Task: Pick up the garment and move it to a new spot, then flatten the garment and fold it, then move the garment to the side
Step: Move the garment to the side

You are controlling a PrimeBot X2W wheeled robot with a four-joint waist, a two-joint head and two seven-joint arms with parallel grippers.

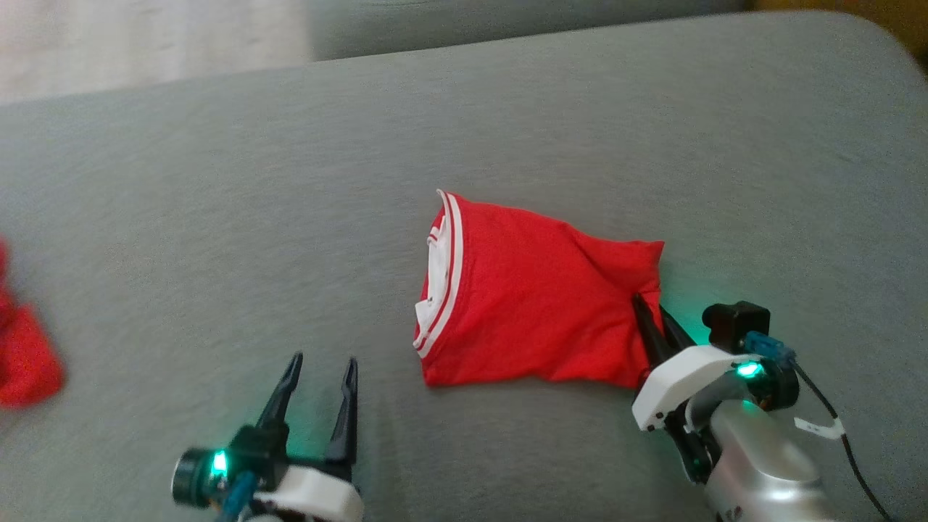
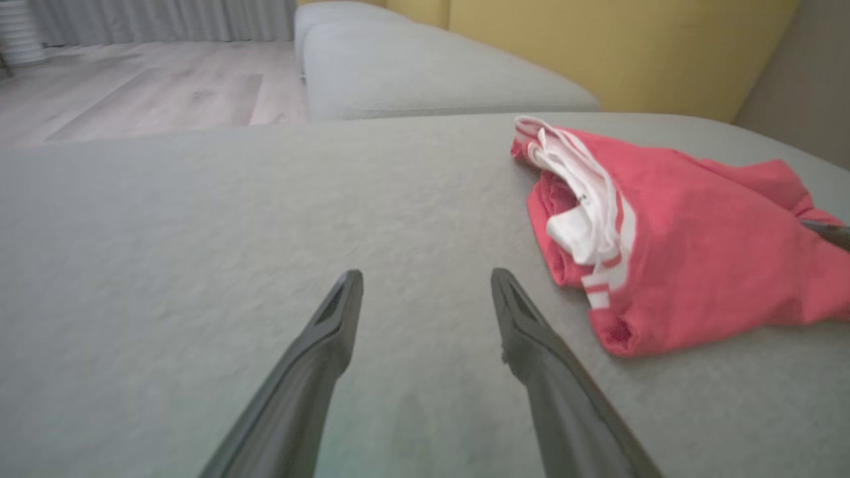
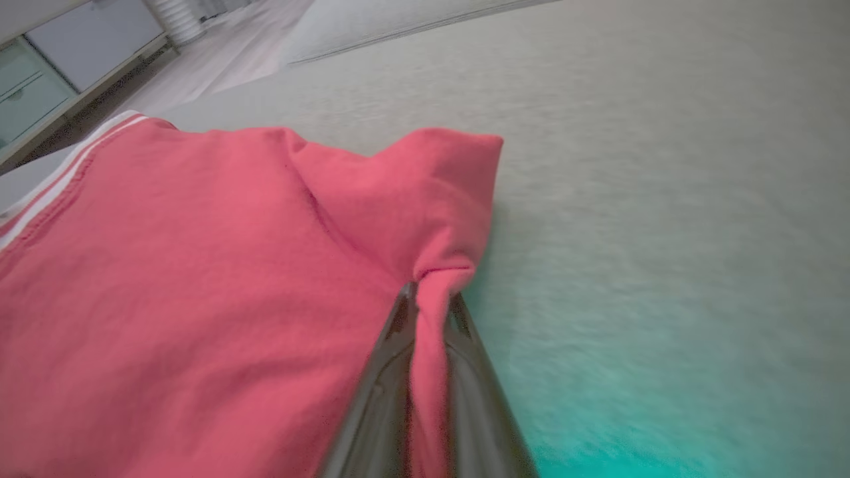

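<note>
While left gripper (image 1: 325,359) gapes empty | right gripper (image 1: 650,304) clamps garment (image 1: 529,297) corner | corner possibly slightly raised

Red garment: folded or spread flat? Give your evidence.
Folded: the red garment lies as a compact bundle, and the left wrist view shows several white-striped layers stacked at one end.

The head camera looks steeply down from above onto the grey sofa cushion (image 1: 217,181). The left wrist camera skims low across it, facing the room. The right wrist camera sits close against the red garment (image 3: 166,299), which all three views share.
</note>
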